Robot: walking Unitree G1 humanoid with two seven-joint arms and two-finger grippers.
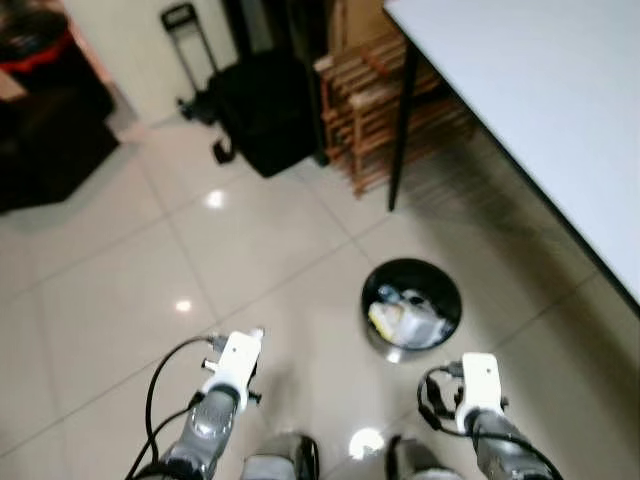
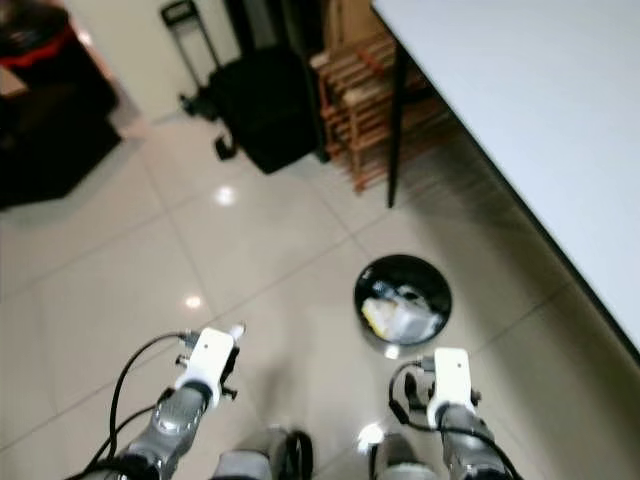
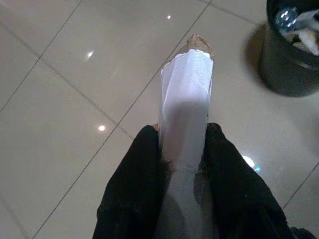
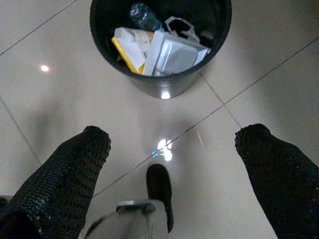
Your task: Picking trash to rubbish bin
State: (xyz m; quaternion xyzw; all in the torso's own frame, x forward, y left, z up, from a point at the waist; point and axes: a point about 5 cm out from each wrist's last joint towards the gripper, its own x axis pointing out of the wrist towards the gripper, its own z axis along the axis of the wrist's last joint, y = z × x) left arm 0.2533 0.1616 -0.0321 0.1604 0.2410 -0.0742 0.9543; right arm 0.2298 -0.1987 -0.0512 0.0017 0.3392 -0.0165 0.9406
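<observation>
Two silver robot arms reach forward and down over a glossy, pale tiled floor (image 1: 120, 300), seen from the head camera. The landmark is a round black rubbish bin (image 1: 412, 304) standing on the tiles just ahead of the arms.

Nearest the robot, the left tool (image 3: 184, 149) hangs short of the bin and off to its left. The left wrist view shows what the head views do not: its two black fingers (image 3: 134, 184) are clamped on a flattened piece of white paper trash (image 3: 185, 99) with a torn brown tip, which sticks out past the fingertips above bare floor. The bin's rim sits at the corner of that view, so the trash is near the bin but not over it.

The right tool (image 4: 172, 144) hangs just short of the bin, almost straight in front of it. The right wrist view shows its fingers (image 4: 70, 169) spread wide apart with nothing between them, and looks down into the bin. Inside lie a crumpled plastic bottle (image 4: 144, 17), white cartons and a yellow wrapper.

Beyond the bin stands a white surface (image 1: 540, 110) on a black leg, running along the bin's right. Farther off, behind the bin, are a wooden rack (image 1: 365, 110) and a black bag (image 1: 262, 110) against the wall.
</observation>
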